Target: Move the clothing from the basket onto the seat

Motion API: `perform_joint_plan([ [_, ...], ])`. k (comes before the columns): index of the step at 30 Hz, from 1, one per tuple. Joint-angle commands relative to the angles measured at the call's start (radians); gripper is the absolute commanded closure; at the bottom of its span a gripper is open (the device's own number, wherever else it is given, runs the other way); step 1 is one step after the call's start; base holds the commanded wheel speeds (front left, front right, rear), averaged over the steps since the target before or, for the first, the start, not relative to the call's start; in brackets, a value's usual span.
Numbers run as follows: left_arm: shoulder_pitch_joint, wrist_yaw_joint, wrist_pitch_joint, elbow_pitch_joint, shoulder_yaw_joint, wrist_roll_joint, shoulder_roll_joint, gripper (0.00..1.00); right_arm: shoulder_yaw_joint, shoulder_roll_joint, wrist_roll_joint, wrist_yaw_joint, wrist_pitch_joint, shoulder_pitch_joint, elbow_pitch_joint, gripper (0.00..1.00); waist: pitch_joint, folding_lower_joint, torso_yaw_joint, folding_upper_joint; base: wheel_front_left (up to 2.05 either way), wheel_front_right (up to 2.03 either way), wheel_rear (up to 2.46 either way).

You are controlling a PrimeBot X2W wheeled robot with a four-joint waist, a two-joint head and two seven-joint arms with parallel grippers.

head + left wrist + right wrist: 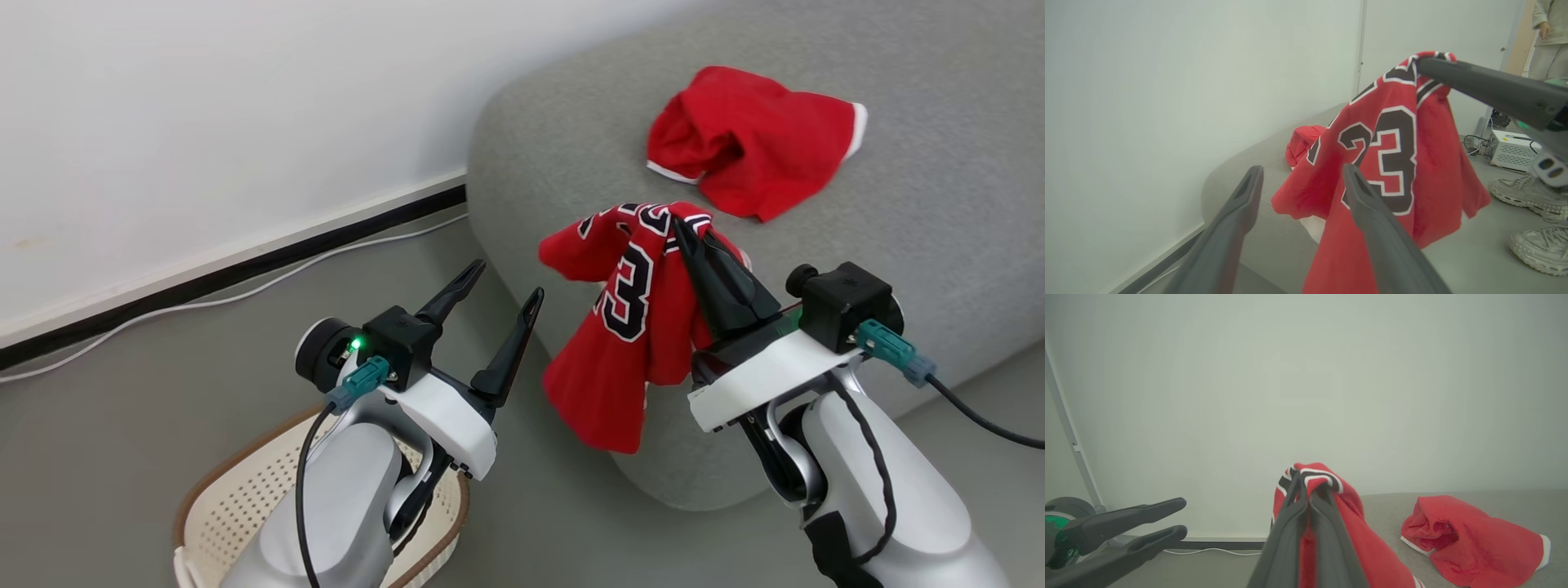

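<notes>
A red jersey [629, 327] with black-and-white numbers hangs in the air from my right gripper [690, 229], which is shut on its upper fold, just off the near corner of the grey seat [939, 245]. It shows as the jersey [1392, 163] in the left wrist view and the jersey [1327, 506] in the right wrist view. A plain red garment [751, 139] lies crumpled on the seat's top. My left gripper [508, 282] stands open and empty, left of the jersey. The cream basket [229, 506] sits on the floor under my left arm, mostly hidden.
A white wall [204, 122] with a dark baseboard and a white cable [245, 290] runs along the floor at left. In the left wrist view a person's shoes [1527, 196] and a white box with cables [1511, 149] stand on the floor beyond the seat.
</notes>
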Motion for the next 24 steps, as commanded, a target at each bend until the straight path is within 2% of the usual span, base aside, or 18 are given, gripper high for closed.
perform_joint_plan([
  [1, -0.011, -0.006, -0.006, -0.034, 0.036, 0.008, 0.015, 0.00, 0.002, 0.007, -0.008, 0.003, -0.006, 0.005, -0.039, 1.00, 0.002, 0.0000, -0.033, -0.0001, 0.00, 0.00, 0.00],
  [17, -0.073, -0.011, -0.006, -0.023, -0.074, -0.037, -0.004, 0.00, -0.207, -0.011, -0.077, 0.003, -0.006, 0.108, -0.218, 1.00, 0.052, 0.0000, -0.078, -0.0001, 0.00, 0.00, 0.00],
  [24, -0.068, -0.011, -0.006, -0.039, -0.095, -0.045, 0.007, 0.00, -0.297, -0.077, -0.118, 0.003, -0.006, 0.033, -0.236, 1.00, 0.087, 0.0000, -0.080, -0.0001, 0.00, 0.00, 0.00],
])
